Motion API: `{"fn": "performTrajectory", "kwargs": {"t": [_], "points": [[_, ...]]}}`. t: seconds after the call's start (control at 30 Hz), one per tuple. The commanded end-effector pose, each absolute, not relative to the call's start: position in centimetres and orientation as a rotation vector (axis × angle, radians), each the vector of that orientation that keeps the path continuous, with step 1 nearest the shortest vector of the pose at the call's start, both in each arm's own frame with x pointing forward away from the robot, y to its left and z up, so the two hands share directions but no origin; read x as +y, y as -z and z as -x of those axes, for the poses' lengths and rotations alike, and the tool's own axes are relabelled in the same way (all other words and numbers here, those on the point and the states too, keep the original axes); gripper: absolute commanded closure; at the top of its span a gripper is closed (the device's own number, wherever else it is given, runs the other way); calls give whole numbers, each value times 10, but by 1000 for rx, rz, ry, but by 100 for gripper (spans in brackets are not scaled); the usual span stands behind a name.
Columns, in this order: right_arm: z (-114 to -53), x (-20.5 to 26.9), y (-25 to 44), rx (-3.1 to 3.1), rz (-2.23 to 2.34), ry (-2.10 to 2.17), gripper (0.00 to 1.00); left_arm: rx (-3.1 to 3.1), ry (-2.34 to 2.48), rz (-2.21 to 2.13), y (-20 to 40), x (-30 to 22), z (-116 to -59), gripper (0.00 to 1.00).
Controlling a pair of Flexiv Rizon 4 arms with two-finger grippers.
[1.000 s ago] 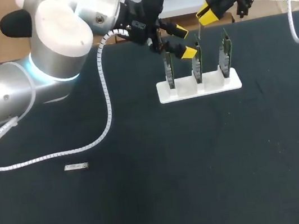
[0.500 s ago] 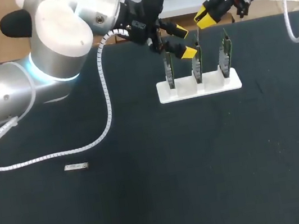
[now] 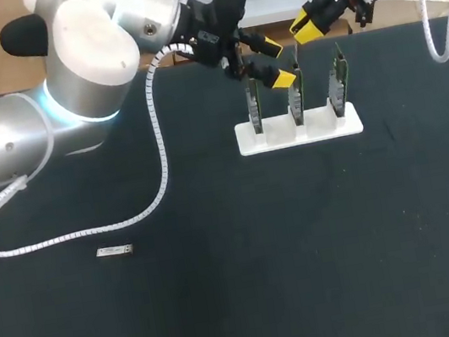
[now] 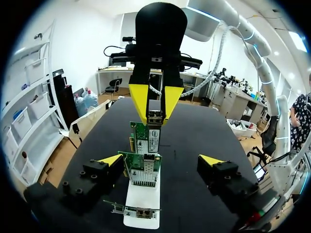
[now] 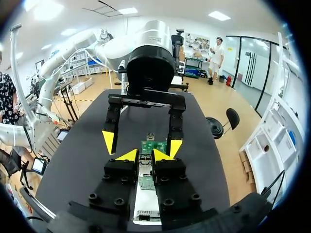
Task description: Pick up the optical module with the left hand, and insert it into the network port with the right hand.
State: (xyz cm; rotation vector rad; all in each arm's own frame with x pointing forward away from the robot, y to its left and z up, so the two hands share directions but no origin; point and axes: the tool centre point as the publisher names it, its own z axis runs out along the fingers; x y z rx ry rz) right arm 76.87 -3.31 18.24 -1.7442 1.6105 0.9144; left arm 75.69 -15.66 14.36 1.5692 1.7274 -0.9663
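Observation:
A white stand at the table's far side holds three upright green network boards. My left gripper hangs open over the left and middle boards, and the middle board stands between its fingers. My right gripper hovers above the middle and right boards. In the left wrist view it is shut on a small silver optical module, just over the far board's top edge. In the right wrist view the boards lie below my right gripper, with my open left gripper behind them.
Another small silver optical module lies flat on the black table at the front left. The left arm's white coiled cable trails over the table between that module and the stand.
My right gripper has drifted slightly left above the boards, still closed. The left arm and the module on the table have stayed put.

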Motion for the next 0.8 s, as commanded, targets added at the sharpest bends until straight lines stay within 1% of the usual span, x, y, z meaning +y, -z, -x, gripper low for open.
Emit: {"fn": "performTrajectory", "kwargs": {"t": [0.03, 0.8], "points": [[-766, -31, -180, 1612, 1739, -915, 100, 1728, 968, -1574, -144, -157, -759, 0], [-765, -27, -179, 1605, 1768, -853, 100, 1728, 968, -1574, -144, -157, -759, 0]]}}
